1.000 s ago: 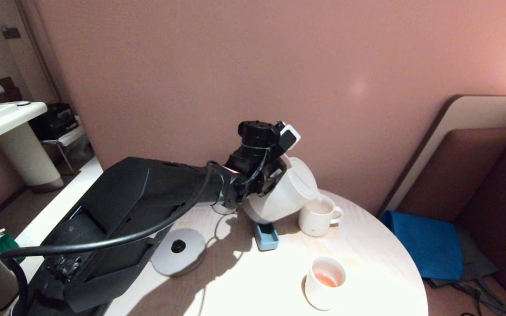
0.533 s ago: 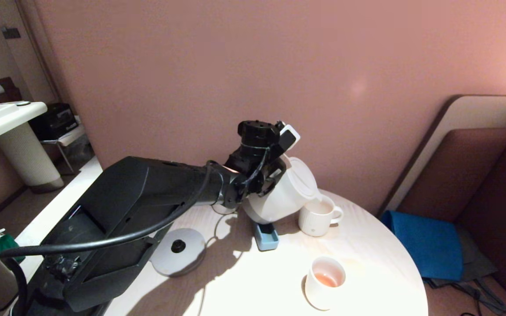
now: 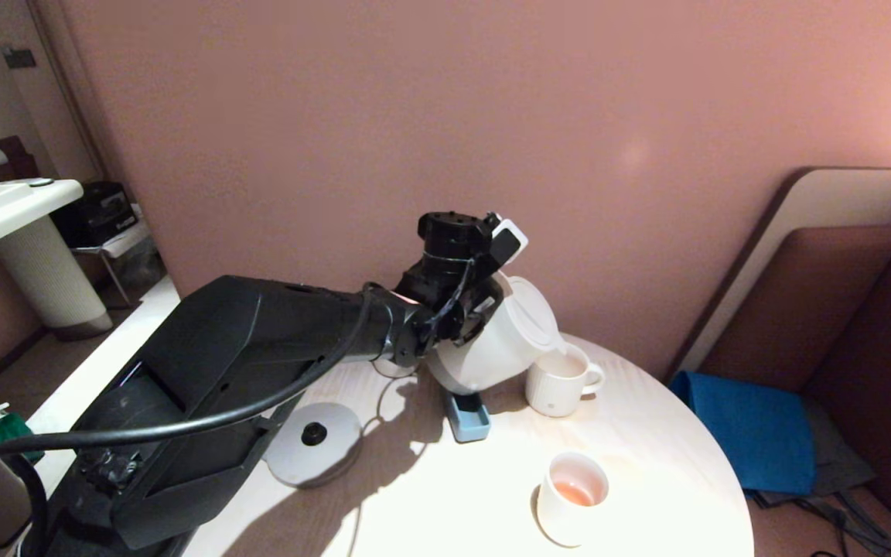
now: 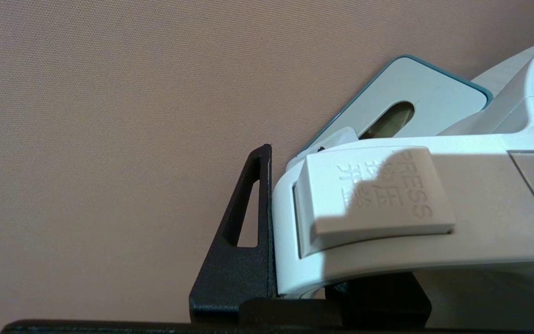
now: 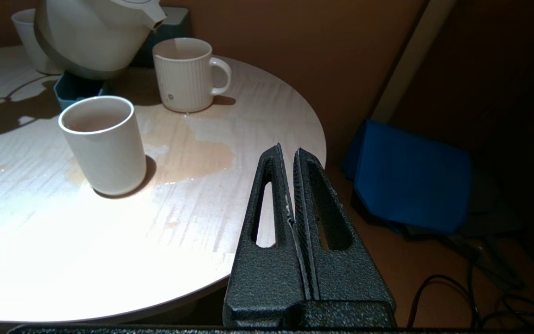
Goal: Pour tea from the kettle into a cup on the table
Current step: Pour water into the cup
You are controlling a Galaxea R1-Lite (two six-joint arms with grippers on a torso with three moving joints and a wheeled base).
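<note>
The cream-white kettle [image 3: 503, 340] hangs tilted over the table [image 3: 646, 441], its spout above the rim of the ribbed white cup [image 3: 560, 384]. My left gripper [image 3: 470, 311] is shut on the kettle's handle [image 4: 387, 218]; one black finger [image 4: 244, 260] lies flat against the handle's end. No stream shows at the spout [image 5: 155, 17]. The cup [image 5: 186, 76] looks pale pink inside. A puddle of tea [image 5: 193, 153] lies on the table [image 5: 109, 241] in front of it. My right gripper [image 5: 288, 153] is shut and empty, off the table's near right edge.
A smooth white cup [image 3: 573, 495] with a little tea stands near the front. The grey base disc [image 3: 314, 442] lies left, a small blue tray [image 3: 469, 418] under the kettle, a ribbed tumbler [image 5: 28, 39] behind it. A blue bag [image 3: 751, 429] sits right of the table.
</note>
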